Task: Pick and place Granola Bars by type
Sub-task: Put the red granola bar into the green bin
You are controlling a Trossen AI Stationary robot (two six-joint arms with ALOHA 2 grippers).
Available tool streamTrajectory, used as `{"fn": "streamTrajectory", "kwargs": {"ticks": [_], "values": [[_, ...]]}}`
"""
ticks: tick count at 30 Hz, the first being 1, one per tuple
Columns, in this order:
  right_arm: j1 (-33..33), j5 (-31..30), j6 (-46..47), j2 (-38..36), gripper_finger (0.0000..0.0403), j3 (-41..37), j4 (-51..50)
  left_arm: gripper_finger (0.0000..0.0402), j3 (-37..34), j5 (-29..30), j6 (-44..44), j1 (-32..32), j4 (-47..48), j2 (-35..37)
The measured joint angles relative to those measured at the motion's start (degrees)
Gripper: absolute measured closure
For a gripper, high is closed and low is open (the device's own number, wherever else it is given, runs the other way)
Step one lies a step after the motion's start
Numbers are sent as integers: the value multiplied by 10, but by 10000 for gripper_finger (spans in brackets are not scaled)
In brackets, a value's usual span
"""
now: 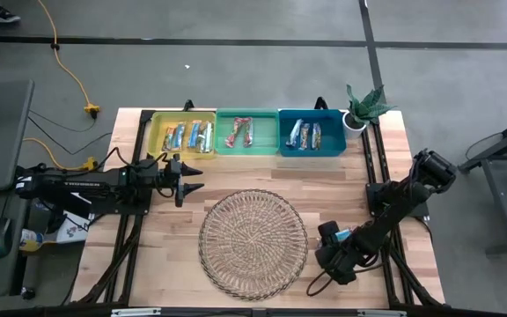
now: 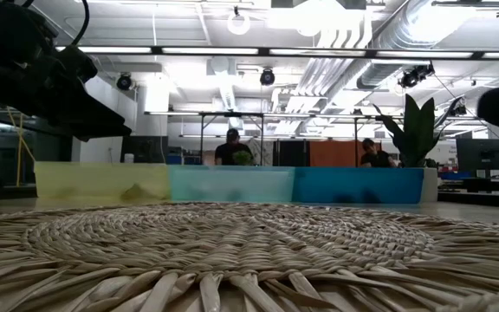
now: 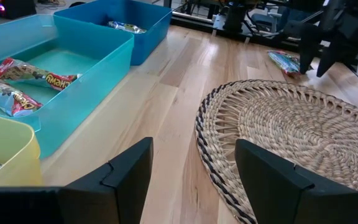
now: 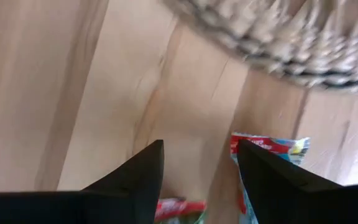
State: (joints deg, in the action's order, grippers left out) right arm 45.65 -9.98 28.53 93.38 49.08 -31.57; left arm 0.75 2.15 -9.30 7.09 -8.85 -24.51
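Nearest the front edge of the worktop (image 1: 161, 255), the right pincer (image 4: 199, 163) hangs low just off the right rim of the round wicker tray (image 1: 253, 239), fingers apart w/ nothing gripped; a stray granola bar (image 4: 267, 147) in a red-and-blue wrapper lies flat on the wood just under its tips, beside the tray, not on it. Probably very light, thin and fairly stiff inside a crinkly foil wrap that'll slip; best taken across the short width at mid-length, tips pressed down to the wood, not on the sealed ends. Present gap looks wide enough, though I can't tell if a tip touches it. Further back, the left pincer (image 3: 191, 163) waits above the wood at the tray's left, fingers also spread, empty. Farthest, along the back edge, other bars lie sorted: silvery-blue ones in the yellow bin (image 1: 155, 132), red/pink in the green bin (image 1: 247, 151), more in the blue bin (image 1: 334, 119).
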Motion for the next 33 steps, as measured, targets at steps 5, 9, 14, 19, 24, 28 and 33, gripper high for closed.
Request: {"fn": "streamTrajectory", "kwargs": {"ticks": [5, 9, 14, 19, 24, 28, 33], "values": [[-16, -23, -17, 0, 212, 18, 3, 177, 0, 0, 0, 0, 0, 0], [-31, -48, -19, 0, 212, 30, -1, 177, 0, 0, 0, 0, 0, 0], [-46, -44, 7, 0, 212, 31, -70, 177, 0, 0, 0, 0, 0, 0], [-49, -17, 7, 0, 212, 19, -89, 177, 0, 0, 0, 0, 0, 0], [-48, -1, 10, 0, 212, 17, -99, 177, 0, 0, 0, 0, 0, 0], [-49, -10, 11, 1, 212, 16, -106, 177, 0, 0, 0, 0, 0, 0], [-53, 12, 13, 14, 212, 0, -87, 177, 0, 0, 0, 0, 0, 0]]}}
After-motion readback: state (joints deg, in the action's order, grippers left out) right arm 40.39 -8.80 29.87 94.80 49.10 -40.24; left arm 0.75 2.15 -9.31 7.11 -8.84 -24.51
